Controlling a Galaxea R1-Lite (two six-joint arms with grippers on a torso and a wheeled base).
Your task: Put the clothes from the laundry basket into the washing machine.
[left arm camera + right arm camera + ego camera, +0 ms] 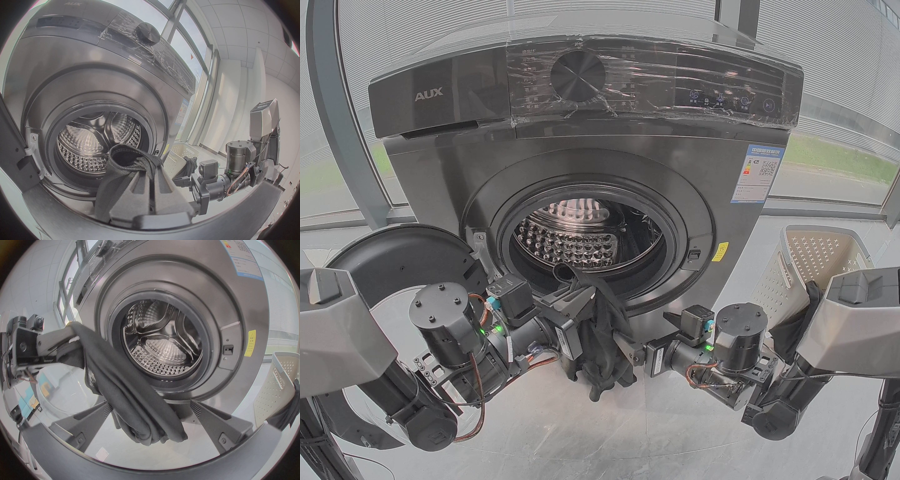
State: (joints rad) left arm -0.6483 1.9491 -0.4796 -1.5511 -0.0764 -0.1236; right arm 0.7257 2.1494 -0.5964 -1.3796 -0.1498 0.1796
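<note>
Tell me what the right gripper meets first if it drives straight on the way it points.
Most likely the black cloth garment hanging from the left gripper: it droops just ahead of the right gripper and its open jaws.

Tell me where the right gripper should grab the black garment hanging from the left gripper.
Probably best to grip the bunched lower folds of the black garment, coming in level from the robot's right. It hangs limp below the left gripper, which pinches its top, and the right gripper's open fingers flank that thick bunch.
</note>
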